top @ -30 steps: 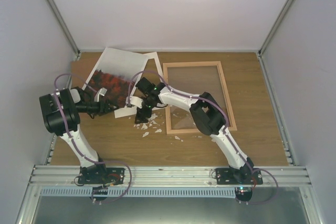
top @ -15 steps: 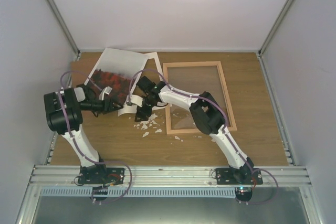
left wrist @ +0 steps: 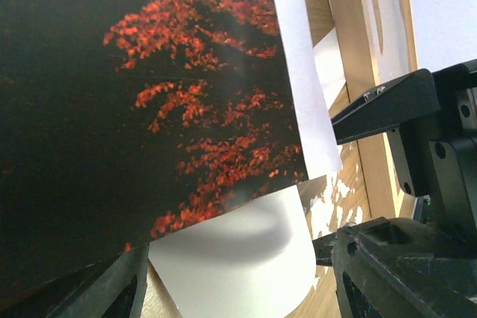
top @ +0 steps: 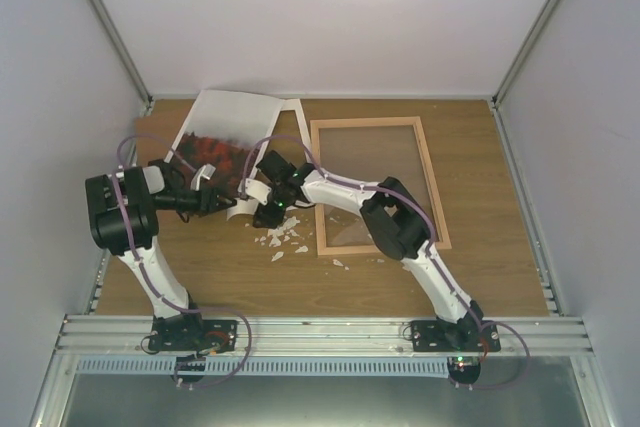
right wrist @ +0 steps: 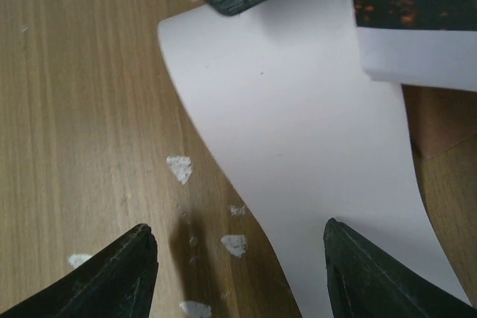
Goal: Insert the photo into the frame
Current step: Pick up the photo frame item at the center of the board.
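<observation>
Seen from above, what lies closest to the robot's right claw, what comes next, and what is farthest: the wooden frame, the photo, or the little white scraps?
1. The photo: its corner sits close to the right gripper, on the left.
2. The white scraps: just beyond, on the near side.
3. The frame: lying flat, off to the right.

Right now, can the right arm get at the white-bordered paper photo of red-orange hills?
Probably yes. The right gripper hangs over the curled white strip under the photo, jaws open with the strip's edge between them and nothing in the way.
</observation>
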`<state>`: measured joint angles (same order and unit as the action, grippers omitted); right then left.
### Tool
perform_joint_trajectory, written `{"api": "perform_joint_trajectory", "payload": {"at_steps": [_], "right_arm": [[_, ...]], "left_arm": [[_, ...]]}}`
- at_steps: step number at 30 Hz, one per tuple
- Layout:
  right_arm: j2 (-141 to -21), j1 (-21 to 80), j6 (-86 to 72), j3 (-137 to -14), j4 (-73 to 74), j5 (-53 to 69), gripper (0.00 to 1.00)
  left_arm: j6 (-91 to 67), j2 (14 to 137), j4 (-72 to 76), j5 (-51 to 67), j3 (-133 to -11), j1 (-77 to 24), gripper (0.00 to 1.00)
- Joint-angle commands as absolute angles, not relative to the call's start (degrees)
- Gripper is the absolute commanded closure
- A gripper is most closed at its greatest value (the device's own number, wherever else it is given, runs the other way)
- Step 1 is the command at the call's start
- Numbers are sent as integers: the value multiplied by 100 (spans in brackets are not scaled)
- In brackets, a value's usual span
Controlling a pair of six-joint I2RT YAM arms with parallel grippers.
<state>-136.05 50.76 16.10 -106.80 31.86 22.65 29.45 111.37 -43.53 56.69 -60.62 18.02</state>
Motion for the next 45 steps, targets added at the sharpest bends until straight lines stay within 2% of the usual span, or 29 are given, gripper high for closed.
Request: {"api": "perform_joint_trajectory", "payload": {"at_steps": [1, 20, 24, 32, 39, 43, 45], "right_arm": [[-13980, 5333, 1309, -10383, 2875, 1747, 41], [-13434, 5743, 810, -9099, 781, -552, 55], [-13422, 5937, 961, -8943, 325, -1086, 67], [-13287, 6070, 1346, -8481, -758, -2012, 80], [-12820, 6153, 1564, -7921, -1478, -2295, 87], [-12765, 6161, 1605, -7811, -1627, -2328, 98], [-12722, 6161, 1628, -7794, -1658, -2313, 99]], "left_arm": [[2886, 11472, -4180, 5473, -6021, 1606, 30], [2815, 11546, -4143, 5559, -6016, 1600, 30], [2813, 11549, -4136, 5560, -6019, 1600, 30], [2821, 11533, -4155, 5575, -6015, 1599, 30], [2770, 11222, -4144, 5587, -5948, 1734, 30], [2762, 10952, -4201, 5566, -5928, 1857, 29], [2785, 10804, -4238, 5550, -5948, 1951, 29]]}}
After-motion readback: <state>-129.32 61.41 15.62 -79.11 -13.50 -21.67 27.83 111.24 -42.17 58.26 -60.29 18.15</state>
